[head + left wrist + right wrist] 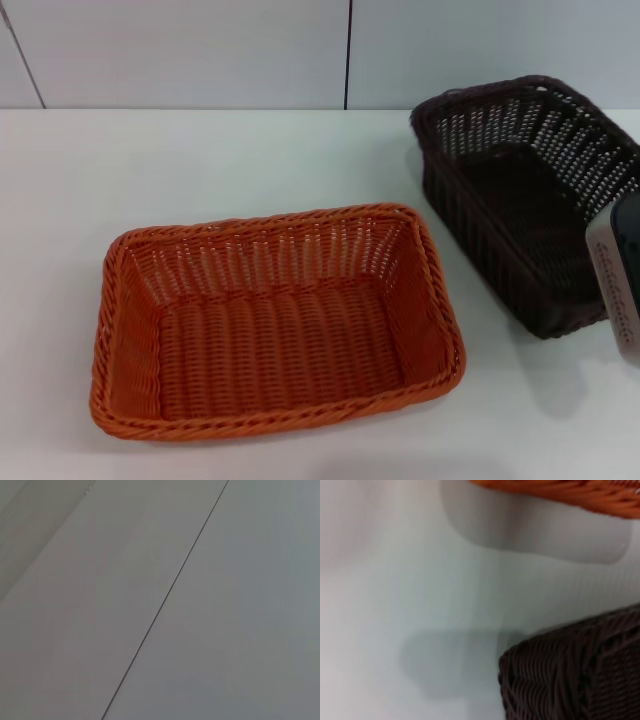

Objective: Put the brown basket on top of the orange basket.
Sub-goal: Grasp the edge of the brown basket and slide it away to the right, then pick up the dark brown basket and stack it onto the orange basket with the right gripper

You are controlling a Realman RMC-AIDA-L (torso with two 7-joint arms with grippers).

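A bright orange woven basket [275,320] with sloped sides and a braided rim sits on the white desk [200,160], in the middle and close to the front edge. It stands flat on its bottom with its open side up, and nothing is in it.

A dark brown woven basket [530,195] of the same shape sits toward the back right corner of the desk. It is turned a little, so one corner points to the back wall. It is also open side up with nothing in it. The two baskets are near each other but do not touch; a strip of white desk shows between them.

The right hand [618,285] peeks in at the right edge of the desk, just beside the front end of the brown basket. Only a grey and dark piece of it shows, so I cannot tell if it is open or closed. Its own camera looks down at a corner of the brown basket [575,672], with the rim of the orange basket [565,490] farther off.

The left hand is not in sight. Its camera shows only a plain pale wall panel [225,605] with a thin dark seam.
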